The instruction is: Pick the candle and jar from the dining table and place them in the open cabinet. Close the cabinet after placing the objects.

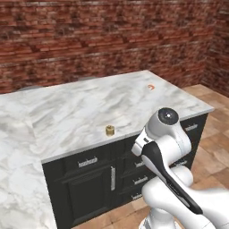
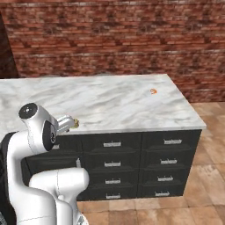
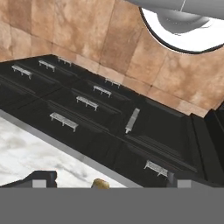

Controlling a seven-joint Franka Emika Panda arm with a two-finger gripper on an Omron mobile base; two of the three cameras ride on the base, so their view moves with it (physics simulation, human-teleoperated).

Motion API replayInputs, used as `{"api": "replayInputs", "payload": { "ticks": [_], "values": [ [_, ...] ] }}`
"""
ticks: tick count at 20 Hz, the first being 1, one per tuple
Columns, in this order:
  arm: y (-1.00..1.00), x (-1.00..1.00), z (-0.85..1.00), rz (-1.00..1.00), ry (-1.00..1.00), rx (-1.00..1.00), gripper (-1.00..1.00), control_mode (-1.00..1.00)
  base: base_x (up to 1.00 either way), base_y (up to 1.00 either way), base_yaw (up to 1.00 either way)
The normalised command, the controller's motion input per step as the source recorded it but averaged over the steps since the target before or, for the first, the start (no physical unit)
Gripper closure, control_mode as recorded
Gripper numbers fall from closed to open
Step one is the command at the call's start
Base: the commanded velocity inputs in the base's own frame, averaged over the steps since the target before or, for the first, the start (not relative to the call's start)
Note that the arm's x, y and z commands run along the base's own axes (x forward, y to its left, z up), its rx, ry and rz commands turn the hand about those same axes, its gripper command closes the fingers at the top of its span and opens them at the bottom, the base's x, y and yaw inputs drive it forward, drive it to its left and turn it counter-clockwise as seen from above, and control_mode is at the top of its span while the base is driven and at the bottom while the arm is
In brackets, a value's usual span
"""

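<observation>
The candle (image 1: 110,130) stands upright near the front edge of the desk (image 1: 80,107), just left of centre in the left base view. In the right base view it sits at the left (image 2: 75,123), partly behind the arm. In the hand view it peeks up at the bottom centre (image 3: 100,184), between the tips of the hand (image 3: 107,181), whose fingers stand wide apart, holding nothing. Black drawers (image 2: 132,165) with silver handles fill the desk's front. A small orange thing (image 2: 153,91) lies toward the desk's far right.

Tool (image 3: 109,178) wide open, arm folded low
</observation>
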Motion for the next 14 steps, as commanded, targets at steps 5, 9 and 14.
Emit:
{"api": "replayInputs", "payload": {
  "ticks": [5, 9, 14],
  "values": [
    [0.00, 0.00, 0.00, 0.00, 0.00, 0.00, -1.00, 1.00, 0.00, 0.58, -0.06],
    [0.00, 0.00, 0.00, 0.00, 0.00, 0.00, -1.00, 1.00, 0.02, 0.23, -0.01],
    [0.00, 0.00, 0.00, 0.00, 0.00, 0.00, -1.00, 1.00, 0.00, 0.00, 0.00]
  ]
}}
